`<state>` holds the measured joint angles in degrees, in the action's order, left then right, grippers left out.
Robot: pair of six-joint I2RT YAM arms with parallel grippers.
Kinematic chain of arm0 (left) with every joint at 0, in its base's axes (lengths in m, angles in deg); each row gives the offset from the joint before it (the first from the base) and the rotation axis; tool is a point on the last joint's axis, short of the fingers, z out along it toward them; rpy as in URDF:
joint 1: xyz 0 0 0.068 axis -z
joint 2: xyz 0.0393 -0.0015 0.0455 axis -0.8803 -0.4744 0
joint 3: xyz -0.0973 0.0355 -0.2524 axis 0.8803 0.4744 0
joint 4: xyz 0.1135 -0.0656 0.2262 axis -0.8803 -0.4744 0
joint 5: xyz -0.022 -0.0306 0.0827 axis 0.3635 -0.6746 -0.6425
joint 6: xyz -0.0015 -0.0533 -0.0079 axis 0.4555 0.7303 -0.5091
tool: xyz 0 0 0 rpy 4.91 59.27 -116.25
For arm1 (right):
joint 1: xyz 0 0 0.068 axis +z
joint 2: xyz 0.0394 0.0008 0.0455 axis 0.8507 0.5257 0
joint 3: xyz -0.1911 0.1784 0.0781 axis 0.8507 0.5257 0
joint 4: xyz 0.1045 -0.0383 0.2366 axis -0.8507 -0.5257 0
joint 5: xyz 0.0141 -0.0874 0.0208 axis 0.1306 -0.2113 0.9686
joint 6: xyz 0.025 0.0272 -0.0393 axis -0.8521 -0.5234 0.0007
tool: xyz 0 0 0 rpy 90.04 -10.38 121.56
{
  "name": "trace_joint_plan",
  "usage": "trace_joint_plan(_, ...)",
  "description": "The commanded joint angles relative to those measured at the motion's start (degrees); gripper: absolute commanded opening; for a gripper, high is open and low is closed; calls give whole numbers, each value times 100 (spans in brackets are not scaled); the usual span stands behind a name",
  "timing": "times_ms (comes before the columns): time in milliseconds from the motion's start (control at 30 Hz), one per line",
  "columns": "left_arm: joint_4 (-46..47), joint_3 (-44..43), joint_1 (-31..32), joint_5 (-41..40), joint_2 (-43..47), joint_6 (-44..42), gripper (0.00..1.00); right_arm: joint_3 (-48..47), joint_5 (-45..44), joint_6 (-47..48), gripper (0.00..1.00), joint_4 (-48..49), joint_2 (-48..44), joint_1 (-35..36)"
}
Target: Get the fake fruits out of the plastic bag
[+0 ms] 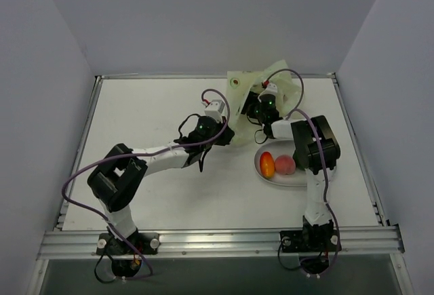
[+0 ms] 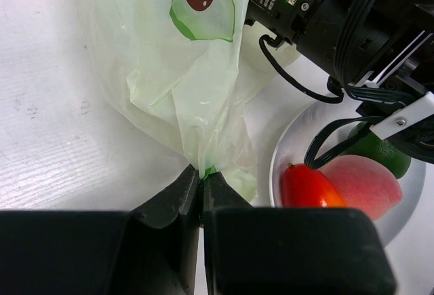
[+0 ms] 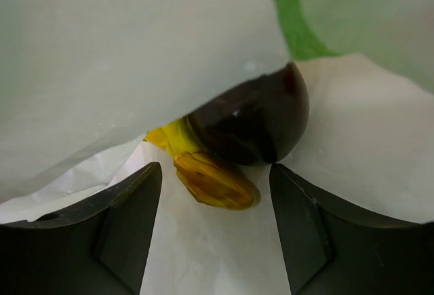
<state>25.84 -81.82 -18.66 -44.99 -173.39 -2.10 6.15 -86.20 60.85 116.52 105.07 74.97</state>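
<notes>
The plastic bag (image 1: pixel 245 82), pale green with avocado prints, lies at the back of the table. My left gripper (image 1: pixel 227 134) is shut on a bunched edge of the bag (image 2: pixel 169 71), pinched at the fingertips (image 2: pixel 202 171). My right gripper (image 1: pixel 262 103) reaches into the bag's mouth. In the right wrist view it (image 3: pixel 215 167) stands open inside the bag (image 3: pixel 102 57), just short of a dark brown round fruit (image 3: pixel 258 122) with a yellow leafy cap, not touching it. An orange-red oval fruit (image 1: pixel 267 165), a pink peach (image 1: pixel 284 165) and a green fruit (image 2: pixel 388 157) lie on the plate.
The oval pale grey plate (image 1: pixel 298 182) sits right of centre, under my right arm's forearm. The right arm's black body and cables (image 2: pixel 339 17) hang over the plate (image 2: pixel 281 152) close to my left gripper. Grey walls enclose the table on three sides.
</notes>
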Motion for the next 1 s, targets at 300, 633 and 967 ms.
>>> trace_joint_plan(300,136,-364,-40,119,-177,-94,3,-226,295,-297,25,951,297,-166)
trace_joint_plan(633,144,-592,-92,146,-221,-111,2,618,1893,-105,0,1638,-476,-394)
trace_joint_plan(967,399,-829,-119,111,-212,55,2,1400,4001,-648,0,2341,-1416,-658)
